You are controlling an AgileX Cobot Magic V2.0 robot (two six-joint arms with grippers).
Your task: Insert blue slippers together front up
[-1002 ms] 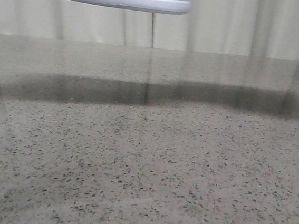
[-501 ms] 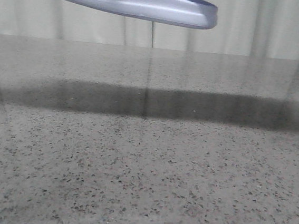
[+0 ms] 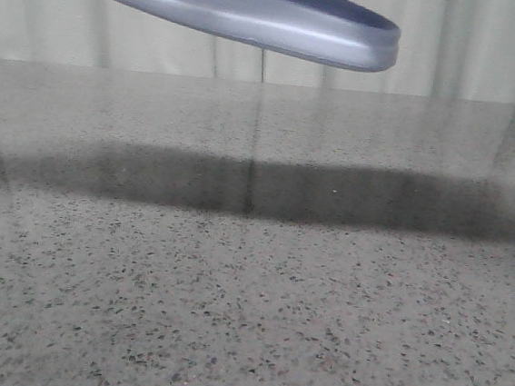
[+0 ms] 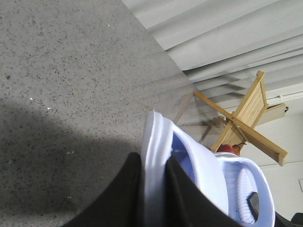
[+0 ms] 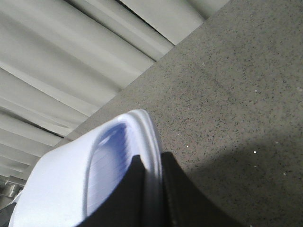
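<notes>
Front view: one slipper [image 3: 257, 10] hangs in the air above the far edge of the counter [image 3: 248, 292], tilted, its shadow lying across the speckled top. Neither arm shows here.

Left wrist view: the left pincer [image 4: 154, 189] is clamped on a slipper's [image 4: 156, 156] sole edge, a dark finger [image 4: 118, 198] on either side. A second slipper [image 4: 246, 189] is held up just beyond, probably so the two can be nested.

Right wrist view: the right pincer [image 5: 150, 189] is clamped on a slipper [image 5: 109, 161] rim, footbed showing, held clear of the counter for joining.
</notes>
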